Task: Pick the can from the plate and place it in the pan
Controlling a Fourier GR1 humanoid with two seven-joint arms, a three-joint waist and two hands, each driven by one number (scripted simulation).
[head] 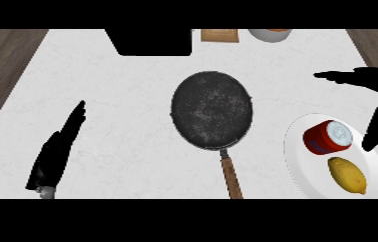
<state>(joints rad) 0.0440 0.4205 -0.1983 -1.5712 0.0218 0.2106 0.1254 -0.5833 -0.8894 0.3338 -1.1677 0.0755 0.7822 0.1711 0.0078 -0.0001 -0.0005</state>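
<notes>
Counter of white marble [111, 86] is seen from above, with a round black frying pan with a brown wooden handle [212, 110] set at its middle. To the right, a round white plate [299, 157] is occupied by a red cylindrical can with a silver lid [327, 138], laid on its side, and a yellow lemon [347, 175] just beside it. The right hand [354, 78] is held open at the right edge, fingers stretched out beyond the plate, another part of it shown just beside the can, which is not gripped. The left hand [55, 155] is rested open at the lower left, fingers straight, well apart from the pan.
</notes>
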